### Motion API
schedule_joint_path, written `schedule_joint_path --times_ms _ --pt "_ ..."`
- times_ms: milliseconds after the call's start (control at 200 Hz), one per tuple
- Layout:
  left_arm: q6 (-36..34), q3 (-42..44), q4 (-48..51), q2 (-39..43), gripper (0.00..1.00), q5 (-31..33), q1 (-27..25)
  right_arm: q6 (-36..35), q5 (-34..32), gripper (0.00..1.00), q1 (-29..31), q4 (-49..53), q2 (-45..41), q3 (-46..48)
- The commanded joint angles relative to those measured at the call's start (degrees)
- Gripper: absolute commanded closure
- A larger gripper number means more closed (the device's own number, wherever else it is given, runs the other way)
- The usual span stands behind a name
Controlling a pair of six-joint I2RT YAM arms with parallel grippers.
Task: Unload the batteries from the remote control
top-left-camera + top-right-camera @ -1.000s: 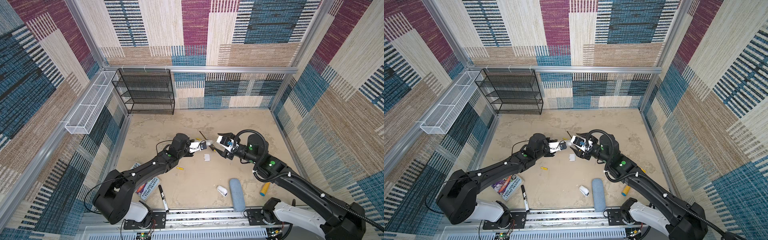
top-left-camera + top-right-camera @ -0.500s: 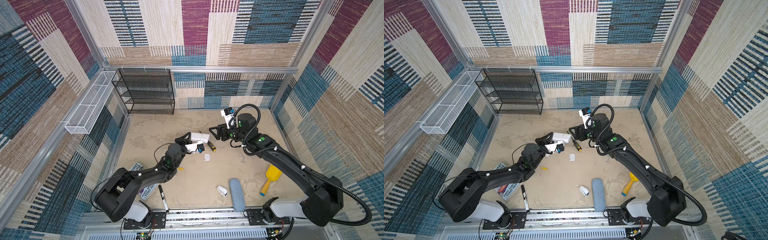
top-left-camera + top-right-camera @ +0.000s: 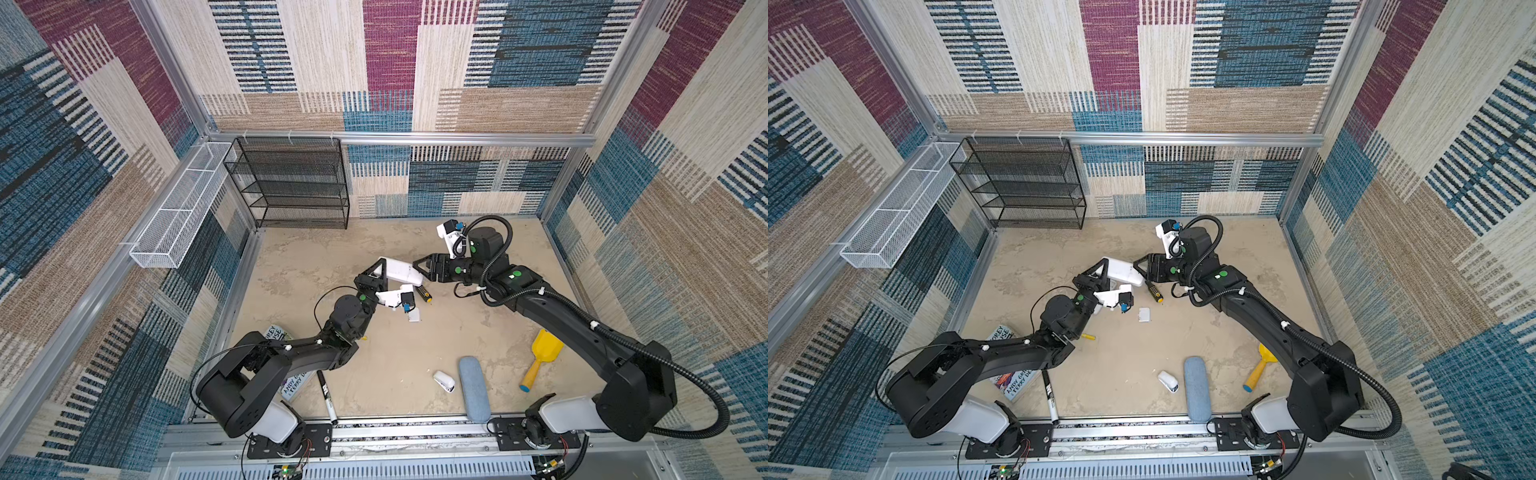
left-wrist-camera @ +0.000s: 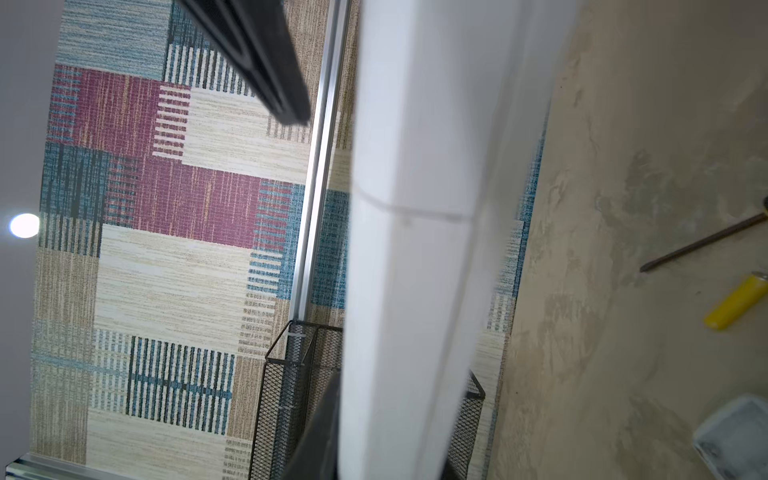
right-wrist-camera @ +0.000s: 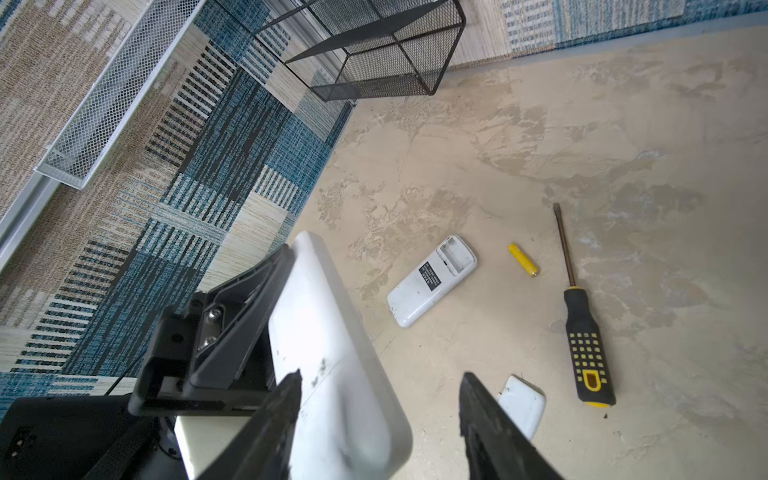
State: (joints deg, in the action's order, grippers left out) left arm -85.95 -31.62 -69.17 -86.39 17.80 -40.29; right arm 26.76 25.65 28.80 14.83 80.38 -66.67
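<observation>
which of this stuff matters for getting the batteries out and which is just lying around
Job: held remote, opened remote on the floor, yellow battery, battery cover, perhaps the screwdriver.
Lying about: yellow scoop, blue-grey case, stapler, marker, book, mesh shelf.

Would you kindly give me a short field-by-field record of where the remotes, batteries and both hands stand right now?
left hand: shut on a white remote, raised above the table
right hand: open, jaws around that remote's free end
held remote: back looks closed
second remote: flat on the table, compartment open, looks empty
loose batteries: one yellow battery beside the second remote; another yellow battery near the left arm
loose cover: on the table by the screwdriver
</observation>
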Motion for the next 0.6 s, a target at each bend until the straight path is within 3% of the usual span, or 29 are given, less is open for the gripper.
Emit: schedule_joint_path --times_ms 0,235,596 --pt "-2.11 0.24 -3.36 0.27 1.0 0.65 -0.35 2.33 3.34 0.41 -0.06 -2.93 0.39 0.66" --pt "-1.01 0.0 -5.89 -0.92 1.0 1.39 -0.75 4.15 7.68 0.49 -0.06 -6.04 0.39 2.56" --pt "-0.46 -0.55 -7.32 -1.15 1.0 1.99 -0.75 5.83 9.9 0.75 -0.08 -7.1 -0.12 5.71"
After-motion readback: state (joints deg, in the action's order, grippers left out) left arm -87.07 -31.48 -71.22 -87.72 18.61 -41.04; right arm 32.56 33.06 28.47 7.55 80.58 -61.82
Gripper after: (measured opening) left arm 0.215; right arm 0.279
